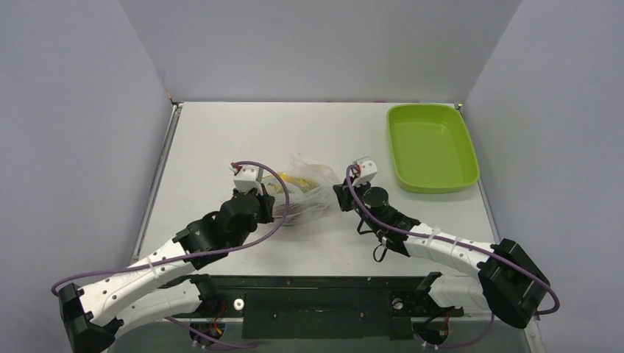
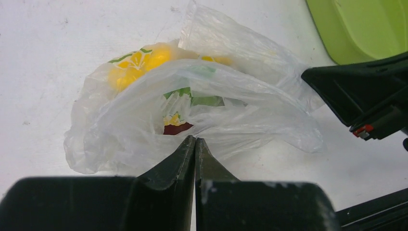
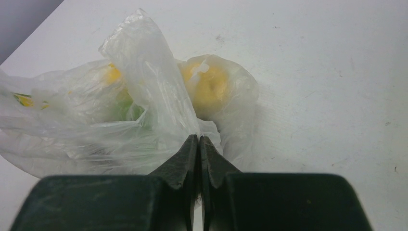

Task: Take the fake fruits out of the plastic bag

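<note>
The plastic bag (image 1: pixel 303 190) lies crumpled in the middle of the table, between my two grippers. It also shows in the left wrist view (image 2: pixel 144 120) and the right wrist view (image 3: pixel 96 139). The fake fruits are inside it: a yellow one (image 2: pixel 137 65), a dark reddish one (image 2: pixel 177 129) at the bag's mouth, a green one (image 3: pixel 130 109) and a yellow-orange one (image 3: pixel 209 86). My left gripper (image 2: pixel 195 140) is shut on the bag's film at its left side. My right gripper (image 3: pixel 198 138) is shut on the film at its right side.
A lime-green tray (image 1: pixel 431 146) stands at the back right, also in the left wrist view (image 2: pixel 358 26). The right gripper's body (image 2: pixel 361 91) shows close beyond the bag. Grey walls enclose the table on three sides.
</note>
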Controlling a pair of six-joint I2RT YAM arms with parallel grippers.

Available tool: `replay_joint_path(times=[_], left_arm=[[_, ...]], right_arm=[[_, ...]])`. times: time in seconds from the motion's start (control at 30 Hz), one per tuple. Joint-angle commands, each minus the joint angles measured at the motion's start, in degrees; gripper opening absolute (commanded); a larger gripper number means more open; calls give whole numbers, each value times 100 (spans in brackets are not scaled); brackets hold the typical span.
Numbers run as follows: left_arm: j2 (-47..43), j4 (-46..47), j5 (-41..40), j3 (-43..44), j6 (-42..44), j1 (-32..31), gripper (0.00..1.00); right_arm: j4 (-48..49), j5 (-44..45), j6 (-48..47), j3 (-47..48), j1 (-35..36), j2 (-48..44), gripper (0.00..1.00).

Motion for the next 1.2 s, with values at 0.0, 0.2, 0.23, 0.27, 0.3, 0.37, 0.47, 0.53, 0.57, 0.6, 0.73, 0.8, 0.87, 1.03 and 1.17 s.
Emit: replay_joint_path(times=[0.0,0.2,0.23,0.27,0.3,0.37,0.47,0.53,0.57,0.6,0.73,0.8,0.87,1.03,1.17], left_arm=[[-163,313,105,-93,-927,173,0],[-586,747,468,-608,-1535,236,0],[-678,792,538,-691,-1655,252,0],[-730,875,567,-839,-1760,259,0],[-842,913,603,-907,-1811,276,0],[-1036,1029,613,-1086,-1855,288,0],[-1367,1199,639,-1333,-1669,330,0],[-1517,1318,667,-1440,-1573,396,0],[-1540,1375,731,-1483,-1551,414,0],[-1561,1396,778,-1497,-1519,440,0],[-1479,1256,981,-1512,-1854,451,0],[-1421,973,1024,-1438,-2127,455,0],[-1407,453,1027,-1185,-2386,455,0],[-1439,-338,996,-888,-2559,471,0],[-1292,72,1198,-1182,-2247,574,0]], right_arm=[[-295,92,11,301,203,-185,0],[-2125,301,288,1515,581,-64,11],[-2316,328,317,1658,603,-28,15],[-2697,320,393,1961,600,6,22],[-3135,277,436,2298,586,102,24],[-3607,123,355,2766,594,288,38],[-3989,-180,181,3294,598,612,57],[-4151,-341,27,3634,596,868,67],[-4245,-431,-95,3892,596,1049,70],[-4286,-693,-161,4015,592,1252,74],[-4472,-868,-303,4635,598,1860,79],[-4603,-472,-404,4867,643,2095,79],[-4660,-32,-453,4988,666,2222,80],[-5024,1023,-270,5355,635,2512,80],[-4787,612,-394,5431,596,2783,79]])
